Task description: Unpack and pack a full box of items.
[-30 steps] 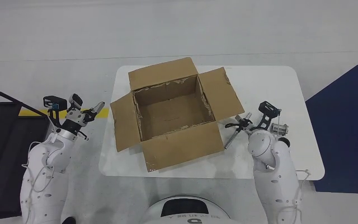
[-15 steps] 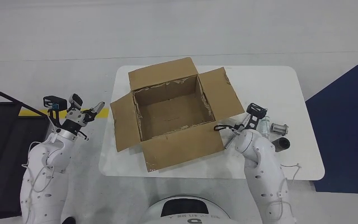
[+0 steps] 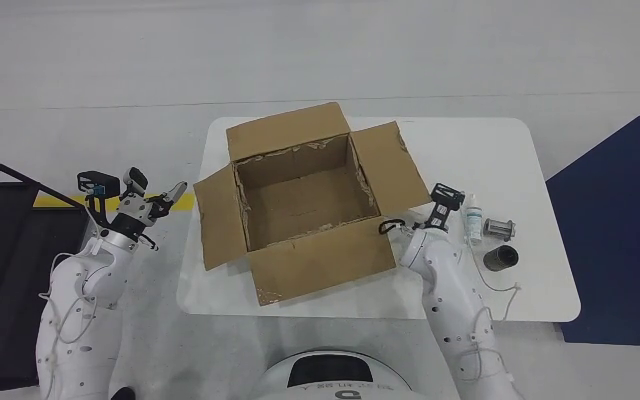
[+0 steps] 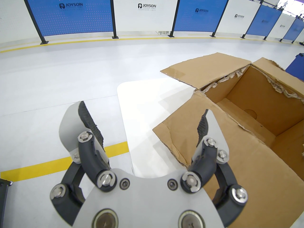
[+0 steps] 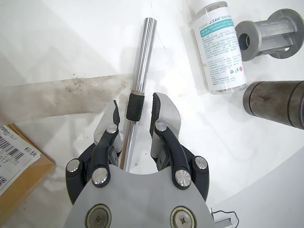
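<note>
Down low over the table (image 3: 470, 150) with the right gripper (image 5: 134, 98), just beside the box's right flap. Straddling the rod (image 5: 143, 55) at its black band, with fingers parted and a sliver of gap on each side: around it, not clamping it. Looks lined up along the rod's length so as to close across the narrow way, and on the band rather than the slick chrome, probably for grip.

Over to the box (image 3: 320, 262): open in the middle of the table, with all four flaps splayed, showing nothing inside. Reads as unpacking done, packing about to start. Just past the rod, a bottle (image 5: 217, 48), a spool (image 5: 268, 39) and a cylinder (image 5: 275, 103), the first two on their sides, the last upright, all near one another, presumably parked within the right arm's reach for the trip back in.

Off the table's left edge with the left gripper (image 4: 143, 107), fingers wide open and holding nothing, facing the box's left flap. Held clear of the work, by the look of it, or ready to steady the box.
</note>
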Available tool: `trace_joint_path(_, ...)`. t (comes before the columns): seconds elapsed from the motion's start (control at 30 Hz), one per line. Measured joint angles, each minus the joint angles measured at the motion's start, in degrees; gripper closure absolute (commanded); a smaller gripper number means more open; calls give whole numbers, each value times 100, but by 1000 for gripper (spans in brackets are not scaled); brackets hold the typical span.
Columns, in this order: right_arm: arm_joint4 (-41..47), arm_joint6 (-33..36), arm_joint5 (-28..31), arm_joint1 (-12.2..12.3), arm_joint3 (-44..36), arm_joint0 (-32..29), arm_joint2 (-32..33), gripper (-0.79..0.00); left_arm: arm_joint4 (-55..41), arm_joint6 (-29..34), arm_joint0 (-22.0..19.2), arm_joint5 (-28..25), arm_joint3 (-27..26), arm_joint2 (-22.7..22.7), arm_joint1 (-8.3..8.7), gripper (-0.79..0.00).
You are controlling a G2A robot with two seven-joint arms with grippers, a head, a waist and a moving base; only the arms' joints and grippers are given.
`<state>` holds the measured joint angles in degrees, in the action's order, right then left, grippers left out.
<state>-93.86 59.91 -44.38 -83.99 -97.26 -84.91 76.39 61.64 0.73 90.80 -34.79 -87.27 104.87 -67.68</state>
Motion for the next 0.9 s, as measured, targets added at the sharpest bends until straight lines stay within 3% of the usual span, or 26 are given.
trace_joint_path(0.03,-34,5,6,-14,34,14,7,-3,0,0,0,0,0,0,0,-785)
trace_joint_path(0.07,-69,10,12,-34,64,27,21,0,0,0,0,0,0,0,0,-785)
trace_joint_path(0.8,208,157,467,-182,-522,-284,667,0,0,0,0,0,0,0,0,-785)
trace_joint_path(0.9,278,86,554,-198,-496,-264,620,-126,0,0,0,0,0,0,0,-785)
